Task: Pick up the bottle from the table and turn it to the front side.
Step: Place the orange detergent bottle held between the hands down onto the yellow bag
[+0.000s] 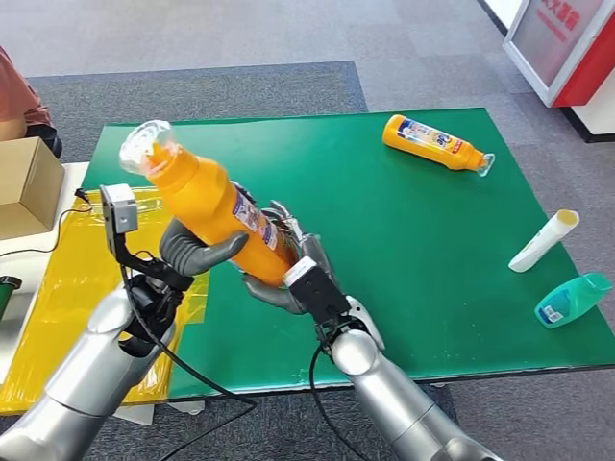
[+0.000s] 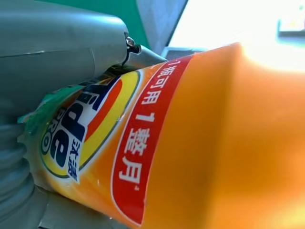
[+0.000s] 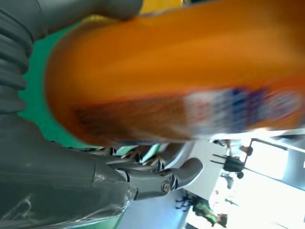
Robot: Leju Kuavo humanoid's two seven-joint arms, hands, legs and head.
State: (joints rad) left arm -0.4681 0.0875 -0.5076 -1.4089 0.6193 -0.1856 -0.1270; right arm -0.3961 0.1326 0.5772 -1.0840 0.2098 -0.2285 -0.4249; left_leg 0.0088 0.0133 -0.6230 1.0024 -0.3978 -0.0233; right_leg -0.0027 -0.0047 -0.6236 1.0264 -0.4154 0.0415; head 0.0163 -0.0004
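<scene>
Near the robot, both hands are holding the orange bottle [image 1: 210, 206] in the air above the near left part of the green worktop [image 1: 406, 250]. The left hand [image 1: 190, 252] is wrapping its fingers around the middle, and the right hand [image 1: 297, 274] is grasping the base. The clear cap is pointing up and far-left. In my judgement, the smooth body may be slipping if one hand releases during turning. Farther right, another orange bottle [image 1: 435, 142] is lying.

Green mat [image 1: 406, 240] covers the table. Far right on it: second orange bottle [image 1: 435, 142] lying on its side, clear cap pointing right. Right edge: white tube [image 1: 544, 240], lying; just nearer, teal bottle [image 1: 573, 299], lying. Left: yellow plastic sheet [image 1: 65, 279]. Far left: cardboard box [image 1: 25, 184], a person's sleeve [image 1: 18, 91] behind it.
</scene>
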